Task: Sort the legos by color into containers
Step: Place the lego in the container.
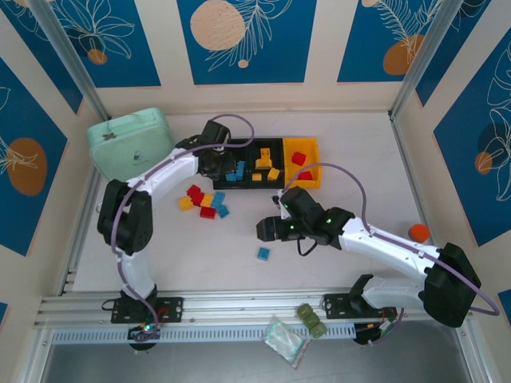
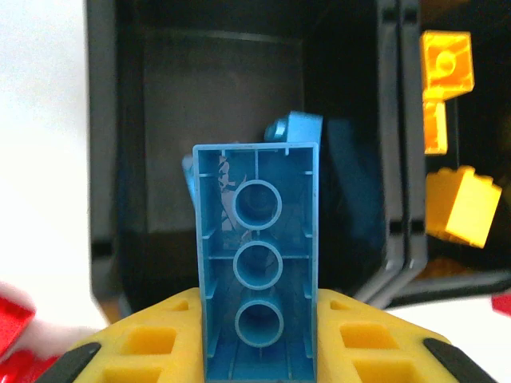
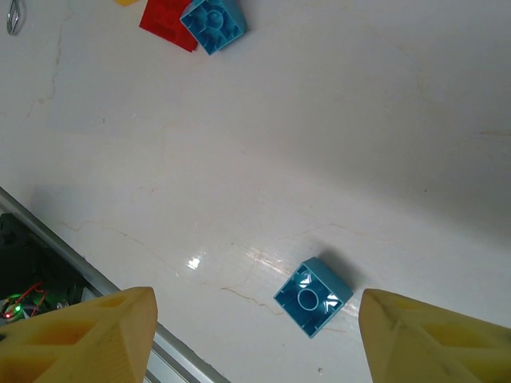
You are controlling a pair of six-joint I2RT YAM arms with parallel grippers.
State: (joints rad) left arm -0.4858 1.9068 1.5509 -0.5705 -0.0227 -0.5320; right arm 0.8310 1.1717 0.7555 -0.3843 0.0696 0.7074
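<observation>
Lone blue lego [image 3: 313, 297] under wide-spread right fingers [image 3: 88, 335]: sorting looks about half done.
Short of the containers [image 1: 267, 142] lies an unsorted cluster [image 1: 204, 201]; left fingers [image 2: 144, 343] hold a long blue brick [image 2: 257, 271] over the leftmost bin [image 2: 215, 112]; all three bins hold bricks.

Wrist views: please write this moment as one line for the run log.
left tool: shut on long blue lego, over black bin with blue legos | right tool: open, above small blue lego on table

We note a mint-green case [image 1: 128, 144] at the desk's [image 1: 192, 255] far left, an orange-red cap [image 1: 418, 232] at right, and an olive-green lump [image 1: 311, 319] at the near edge.
</observation>
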